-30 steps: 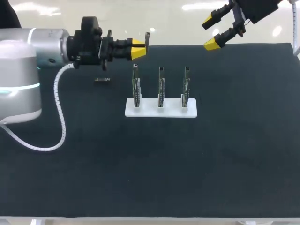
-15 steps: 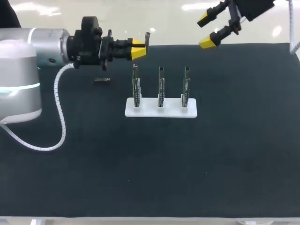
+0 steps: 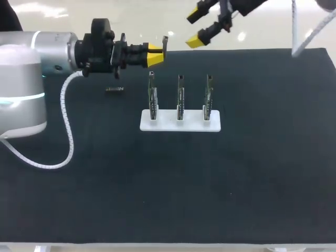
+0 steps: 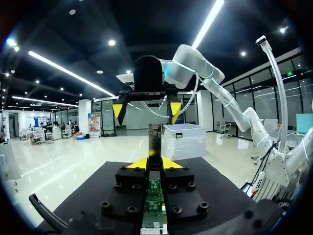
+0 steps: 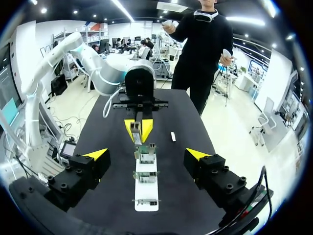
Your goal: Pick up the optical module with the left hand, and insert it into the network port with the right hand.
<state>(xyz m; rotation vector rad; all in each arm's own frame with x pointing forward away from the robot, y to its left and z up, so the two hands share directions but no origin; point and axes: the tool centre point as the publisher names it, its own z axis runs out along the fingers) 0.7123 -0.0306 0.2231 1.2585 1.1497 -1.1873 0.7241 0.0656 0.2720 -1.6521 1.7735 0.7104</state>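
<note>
The handover step is in hand. The optical module [image 3: 165, 45] is pinched in the closed left gripper [image 3: 155, 55] and held aloft, up behind the leftmost of the network ports [image 3: 180, 97] on their white base [image 3: 180, 126]. The right gripper [image 3: 202, 23] is spread wide, with nothing held. Next, it likely needs to be lined up around the module's free end. Over the last second the right gripper has been swung in toward the left; the left is unmoved.
</note>
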